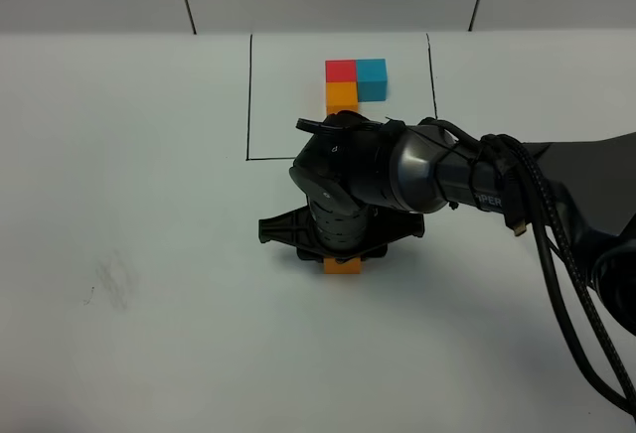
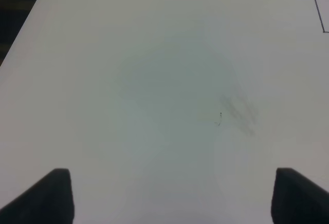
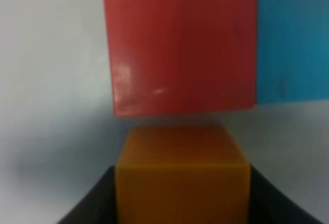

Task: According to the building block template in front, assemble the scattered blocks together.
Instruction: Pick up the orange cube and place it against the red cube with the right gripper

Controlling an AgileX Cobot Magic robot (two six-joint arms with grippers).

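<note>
The building block template (image 1: 356, 80), a red, blue and orange L-shaped cluster, lies at the back inside a thin black drawn rectangle (image 1: 248, 95). My right gripper (image 1: 343, 254) reaches across the middle, pointing down. In the right wrist view its fingers (image 3: 87, 203) press both sides of the scattered orange cube (image 3: 182, 167), which peeks out under the gripper in the high view (image 1: 343, 266). The scattered red cube (image 3: 180, 44) lies just beyond it, with the light blue cube (image 3: 290, 39) touching the red one's side. My arm hides both in the high view. My left gripper (image 2: 172, 198) is open above bare table.
The white table (image 1: 149, 155) carries a faint grey smudge at front left (image 1: 109, 284), also under the left gripper (image 2: 236, 111). Black cables (image 1: 566, 284) hang from the right arm at the right. A wall with dark seams stands behind the table.
</note>
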